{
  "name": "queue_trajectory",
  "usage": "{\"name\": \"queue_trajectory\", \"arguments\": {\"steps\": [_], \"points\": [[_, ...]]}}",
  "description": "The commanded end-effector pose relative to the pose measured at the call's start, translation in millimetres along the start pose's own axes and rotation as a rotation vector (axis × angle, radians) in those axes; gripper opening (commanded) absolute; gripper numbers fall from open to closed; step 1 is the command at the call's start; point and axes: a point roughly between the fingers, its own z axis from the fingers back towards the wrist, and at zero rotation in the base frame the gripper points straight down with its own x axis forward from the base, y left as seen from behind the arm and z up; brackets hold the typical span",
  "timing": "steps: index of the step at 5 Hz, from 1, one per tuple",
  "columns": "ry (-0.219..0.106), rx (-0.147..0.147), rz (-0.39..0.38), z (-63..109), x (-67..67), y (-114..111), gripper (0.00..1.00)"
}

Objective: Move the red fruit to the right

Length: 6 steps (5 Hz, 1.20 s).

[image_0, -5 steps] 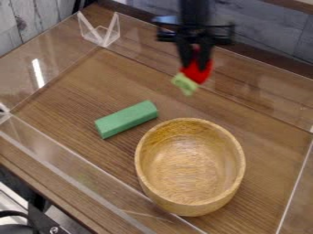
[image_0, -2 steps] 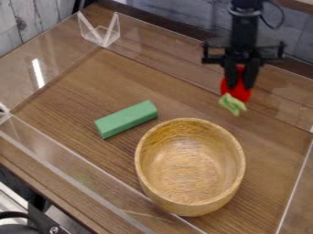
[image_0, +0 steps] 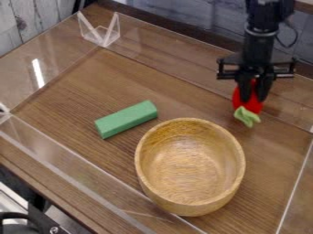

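Observation:
The red fruit is a small glossy red toy with a light green leafy end pointing down. It hangs at the right of the wooden table, just above the surface, beyond the right rim of the wooden bowl. My gripper points straight down and is shut on the red fruit, its dark fingers pinching the red body from both sides. The fruit's upper part is hidden between them.
A large wooden bowl stands at the front centre. A flat green rectangular block lies to its left. Clear acrylic walls ring the table, with a clear bracket at the back left.
My gripper has carried the red fruit to the right and downward, from above the table's middle back to low over its right side. The bowl and green block have stayed put.

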Motion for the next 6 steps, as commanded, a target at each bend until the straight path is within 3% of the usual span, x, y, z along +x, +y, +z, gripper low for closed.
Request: {"name": "queue_trajectory", "arguments": {"steps": [1, 2, 3, 6], "points": [[-0.079, -0.046, 0.021, 15.0, 17.6, -4, 0.00], [-0.083, -0.045, -0.006, 8.0, 15.0, -7, 1.00], [-0.088, -0.046, -0.030, 1.8, 8.8, -8, 1.00], [-0.092, -0.076, 0.015, 8.1, 12.5, -2, 1.00]]}}
